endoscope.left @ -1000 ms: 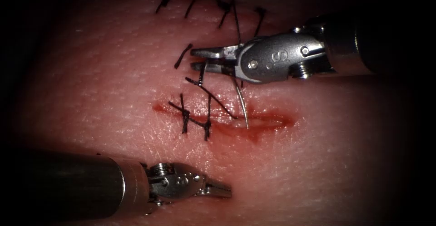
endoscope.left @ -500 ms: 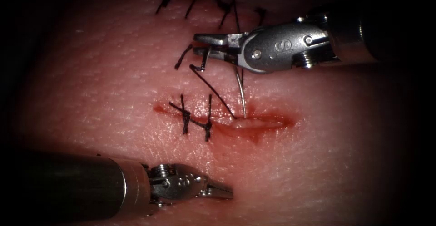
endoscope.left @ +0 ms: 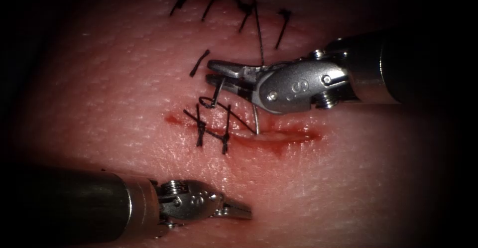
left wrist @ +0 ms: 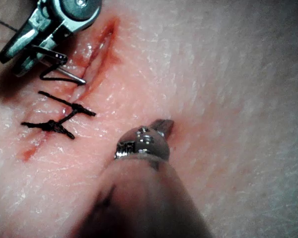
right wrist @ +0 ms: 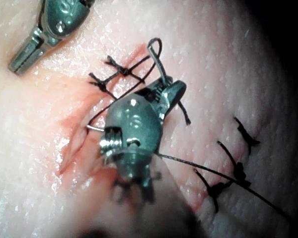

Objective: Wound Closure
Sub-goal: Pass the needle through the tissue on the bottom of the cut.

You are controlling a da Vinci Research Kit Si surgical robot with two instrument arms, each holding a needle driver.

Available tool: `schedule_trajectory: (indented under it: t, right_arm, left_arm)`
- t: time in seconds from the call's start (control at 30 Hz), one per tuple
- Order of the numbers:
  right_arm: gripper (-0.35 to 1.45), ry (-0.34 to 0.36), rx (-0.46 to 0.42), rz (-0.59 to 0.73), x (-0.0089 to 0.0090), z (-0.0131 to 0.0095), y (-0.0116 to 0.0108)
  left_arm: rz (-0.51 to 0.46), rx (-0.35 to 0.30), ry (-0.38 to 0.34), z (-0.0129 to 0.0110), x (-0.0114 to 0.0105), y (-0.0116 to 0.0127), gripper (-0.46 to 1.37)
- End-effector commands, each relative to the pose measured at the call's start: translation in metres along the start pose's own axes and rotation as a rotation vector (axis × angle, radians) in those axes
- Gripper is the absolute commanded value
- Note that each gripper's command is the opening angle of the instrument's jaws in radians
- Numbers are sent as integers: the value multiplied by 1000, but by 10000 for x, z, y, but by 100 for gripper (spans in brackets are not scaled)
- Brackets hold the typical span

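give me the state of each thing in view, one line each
right tool: jaws shut on the needle
needle: held, tip at the cut's upper edge
thread: slack, looped by the stitches
left tool: jaws shut, holding nothing, below the cut
cut: left part stitched, right part open
tissue: wet with red fluid

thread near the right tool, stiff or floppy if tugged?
Probably floppy: the thread curls into a small loose loop beside the right tool, whose jaws hold the needle. Likely light too, since it drapes over the tissue without denting it. It may hold some kink: the loop stands off the tissue rather than lying flat.
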Motion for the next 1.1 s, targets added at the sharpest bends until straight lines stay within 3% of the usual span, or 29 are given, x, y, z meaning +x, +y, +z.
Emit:
schedule_trajectory:
  t: [0.03,0.53,0.83,1.1]
  right_arm:
    - [-35,-6,-12,23,1,-2,0]
    - [-35,-114,-120,494,-17,-22,5]
    - [-35,-165,-102,672,-37,-21,27]
    - [-35,-162,-101,693,-47,-19,41]
  left_arm:
    - [-2,8,3,0,1,0,-30]
    - [0,16,16,10,14,0,-28]
    - [7,13,15,10,13,0,-30]
    - [9,13,15,12,12,-2,-30]
